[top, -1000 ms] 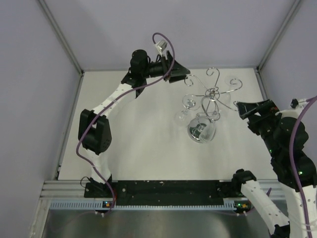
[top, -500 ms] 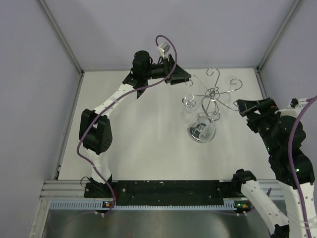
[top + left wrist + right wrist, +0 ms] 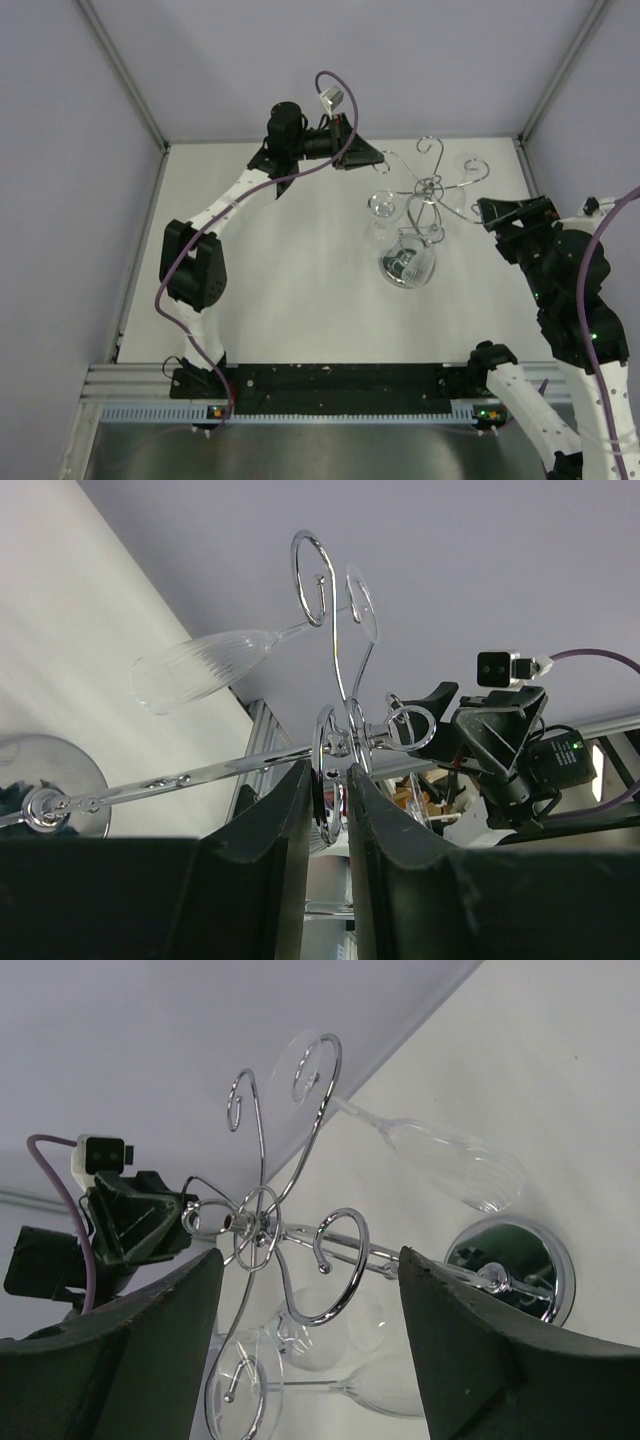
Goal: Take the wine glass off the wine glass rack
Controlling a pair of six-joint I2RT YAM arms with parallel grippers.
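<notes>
The chrome wine glass rack [image 3: 430, 187] stands right of centre on its mirrored base [image 3: 407, 268]. A clear wine glass [image 3: 200, 665] with a ribbed bowl hangs by its foot from a scroll arm; it also shows as the same glass [image 3: 450, 1160] in the right wrist view. Another glass [image 3: 383, 206] hangs on the rack's left side. My left gripper [image 3: 372, 158] [image 3: 328, 775] is at the rack's far left, its jaws shut on a scroll arm [image 3: 331, 805]. My right gripper [image 3: 484, 215] [image 3: 310, 1252] stands open beside the rack's right side, holding nothing.
More clear glasses [image 3: 330, 1328] hang low under the rack's arms, one foot [image 3: 245, 1390] in a scroll. The purple-grey back wall [image 3: 350, 60] lies close behind the rack, and a side wall is near my right arm. The rail [image 3: 330, 385] with the arm bases runs along the near edge.
My left jaws have narrowed from wide open onto the rack's scroll arm, and that gripper has barely moved. My right jaws have narrowed a little. The rack has barely shifted.
</notes>
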